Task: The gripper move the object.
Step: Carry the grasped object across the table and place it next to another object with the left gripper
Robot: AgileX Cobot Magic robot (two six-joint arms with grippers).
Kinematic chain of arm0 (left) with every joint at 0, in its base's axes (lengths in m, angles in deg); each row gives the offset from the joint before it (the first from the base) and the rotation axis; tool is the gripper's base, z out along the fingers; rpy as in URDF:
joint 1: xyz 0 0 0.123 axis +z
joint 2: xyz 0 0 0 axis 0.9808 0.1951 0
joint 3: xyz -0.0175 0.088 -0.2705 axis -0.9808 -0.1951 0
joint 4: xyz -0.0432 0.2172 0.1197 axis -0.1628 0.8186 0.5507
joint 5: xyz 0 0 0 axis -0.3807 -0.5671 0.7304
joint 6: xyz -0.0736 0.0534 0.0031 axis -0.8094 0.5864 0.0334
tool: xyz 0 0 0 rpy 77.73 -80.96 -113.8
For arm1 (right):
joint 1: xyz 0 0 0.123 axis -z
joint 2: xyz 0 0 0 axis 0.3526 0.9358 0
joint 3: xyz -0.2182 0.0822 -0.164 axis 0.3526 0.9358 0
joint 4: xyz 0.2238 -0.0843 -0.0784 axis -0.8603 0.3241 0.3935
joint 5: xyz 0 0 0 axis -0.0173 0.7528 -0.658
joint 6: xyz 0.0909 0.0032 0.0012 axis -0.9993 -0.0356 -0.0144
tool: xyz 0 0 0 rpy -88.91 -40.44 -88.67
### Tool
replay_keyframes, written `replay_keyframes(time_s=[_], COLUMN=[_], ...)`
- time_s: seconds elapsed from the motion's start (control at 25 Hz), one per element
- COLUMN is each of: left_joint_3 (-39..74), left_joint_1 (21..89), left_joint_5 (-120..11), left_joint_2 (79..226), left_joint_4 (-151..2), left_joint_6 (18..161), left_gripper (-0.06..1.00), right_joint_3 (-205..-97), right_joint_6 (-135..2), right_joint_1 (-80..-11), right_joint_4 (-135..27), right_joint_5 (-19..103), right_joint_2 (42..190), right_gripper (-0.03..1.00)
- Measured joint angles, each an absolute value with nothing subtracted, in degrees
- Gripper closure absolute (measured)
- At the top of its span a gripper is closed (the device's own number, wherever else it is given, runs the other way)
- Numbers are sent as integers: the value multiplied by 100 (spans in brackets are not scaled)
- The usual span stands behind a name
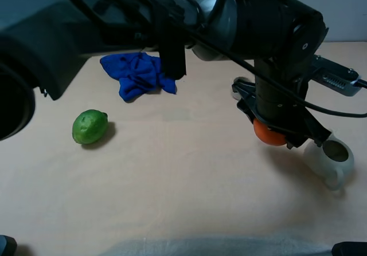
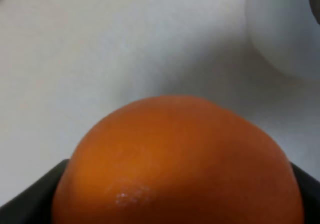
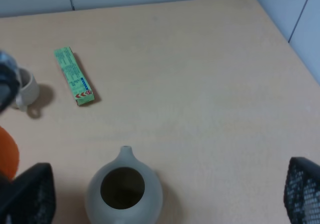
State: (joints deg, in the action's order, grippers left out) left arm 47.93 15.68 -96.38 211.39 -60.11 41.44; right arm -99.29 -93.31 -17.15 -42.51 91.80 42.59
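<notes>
The object, a round orange fruit (image 1: 268, 134), sits between the black jaws of my left gripper (image 1: 275, 131), whose arm reaches across to the right side of the table. In the left wrist view the orange (image 2: 175, 164) fills the lower frame, with a black finger (image 2: 30, 199) at each side of it. It hangs clear above the table. The orange's edge shows in the right wrist view (image 3: 7, 151). My right gripper (image 3: 167, 186) is open and empty, with its fingers (image 3: 30, 194) wide apart.
A pale grey jug (image 1: 330, 156) stands just right of the orange; it also shows in the right wrist view (image 3: 124, 191). A green lime (image 1: 89, 126) lies at the left. A blue cloth (image 1: 137, 74) lies at the back. A green box (image 3: 73, 75) and a small cup (image 3: 25, 88) lie further off.
</notes>
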Motion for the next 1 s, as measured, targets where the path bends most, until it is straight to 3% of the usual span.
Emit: replay_keyframes(time_s=[1.0], left_joint_3=[4793], left_joint_1=[1244], left_joint_5=[-9060], left_joint_2=[21903], left_joint_4=[-6141], left_joint_6=[4537], left_gripper=[20], right_joint_3=[-9929], right_joint_6=[-9331], right_joint_1=[-1715], right_joint_4=[-4251], right_joint_5=[9180], right_joint_2=[4259], right_gripper=[27])
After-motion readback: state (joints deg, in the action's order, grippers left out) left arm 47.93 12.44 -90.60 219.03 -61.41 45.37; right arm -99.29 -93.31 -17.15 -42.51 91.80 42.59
